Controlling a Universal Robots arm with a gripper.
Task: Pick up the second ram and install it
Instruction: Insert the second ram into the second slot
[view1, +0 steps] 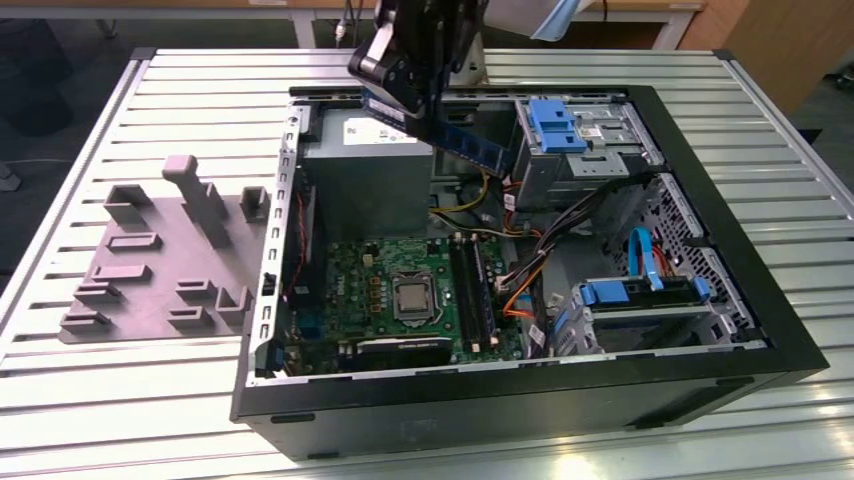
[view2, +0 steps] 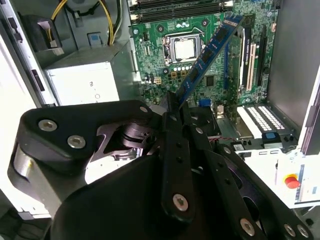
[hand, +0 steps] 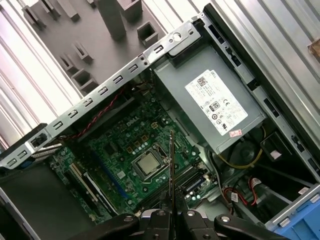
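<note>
The memory stick (view1: 461, 140) is up in the air, clamped near its middle in the claw (view1: 416, 112), w/ one end slanting down over the open computer case (view1: 534, 385). In the second wrist view the stick (view2: 207, 52) runs out from between the fingers (view2: 175, 150) toward the green board (view2: 200, 30); in the first wrist view it shows edge-on as a thin line (hand: 171, 165) rising from the claw (hand: 171, 215) above the processor (hand: 148, 166). So the claw is clenched on the stick.

Progress, as I judge it: pickup is done, install is not. The stick sits well above the board (view1: 400, 290) and touches nothing but the fingers. It hangs near the power supply (view1: 367, 160), not yet over the long black slots (view1: 470, 290) beside the processor, and isn't lined up w/ them. Can't tell whether a first stick already sits in a slot.

The grey holder block (view1: 160, 260) lies outside the case on the slatted table (view1: 80, 400), toward the exterior view's left, well apart from the claw.
</note>
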